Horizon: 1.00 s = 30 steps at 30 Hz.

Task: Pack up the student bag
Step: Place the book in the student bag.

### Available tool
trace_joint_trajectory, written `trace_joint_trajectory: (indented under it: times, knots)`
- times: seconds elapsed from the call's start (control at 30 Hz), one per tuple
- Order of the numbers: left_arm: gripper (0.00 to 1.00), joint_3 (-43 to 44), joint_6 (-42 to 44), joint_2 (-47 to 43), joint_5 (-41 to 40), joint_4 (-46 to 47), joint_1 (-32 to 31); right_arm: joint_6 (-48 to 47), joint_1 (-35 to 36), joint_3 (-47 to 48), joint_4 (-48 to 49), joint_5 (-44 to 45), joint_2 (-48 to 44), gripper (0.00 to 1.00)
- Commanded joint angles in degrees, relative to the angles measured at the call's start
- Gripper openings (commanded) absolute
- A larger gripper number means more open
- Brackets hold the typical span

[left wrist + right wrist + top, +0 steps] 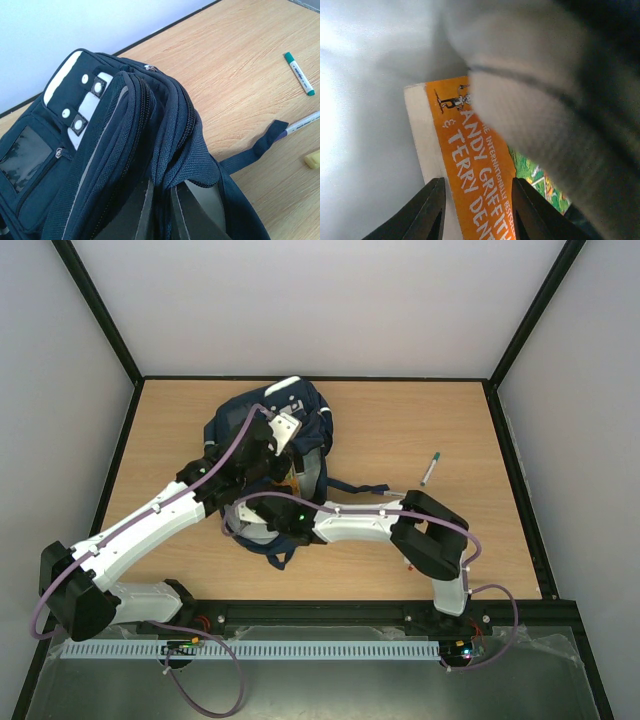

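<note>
The navy student bag (300, 410) lies left of the table's middle, and its zippered top folds fill the left wrist view (125, 130). My left gripper (167, 192) is shut on a fold of the bag's fabric at the opening, and from above it (288, 436) sits at the bag's middle. An orange book (465, 150) with white lettering stands between the fingers of my right gripper (479, 182), which is open around it inside the bag's pale lining. From above, the right gripper is hidden in the bag's near end (268, 525).
A green-capped marker (430, 468) (299, 73) lies on the wood right of the bag. A pen (300, 123) and a small yellow object (313, 159) lie near it. A bag strap (260, 147) trails over the table (450, 540). Walls enclose three sides.
</note>
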Motion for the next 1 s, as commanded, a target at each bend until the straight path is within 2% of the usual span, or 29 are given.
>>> trace_joint_trajectory:
  times: [0.0,0.33,0.57,0.7,0.97]
  knots:
    - [0.04,0.88,-0.77,-3.17,0.44,6.55,0.39,-1.19,-3.04,2.97,4.78,3.93,2.72,0.37]
    - [0.04,0.79,-0.82,-3.16,0.56,6.55,0.39,-1.63,-5.6,1.38,14.97,6.39,4.84,0.34]
    - [0.04,0.79,-0.86,-3.25,0.62,6.54,0.39,-6.58,-5.74,-3.21,26.7,10.1,4.84,0.32]
    - [0.04,0.8,-0.94,-3.24,0.59,6.53,0.39,-5.35,-5.72,-3.76,25.28,9.71,4.79,0.33]
    - [0.04,0.82,-0.91,-3.08,0.53,6.55,0.39,4.31,-5.79,-3.41,12.34,3.49,-1.46,0.34]
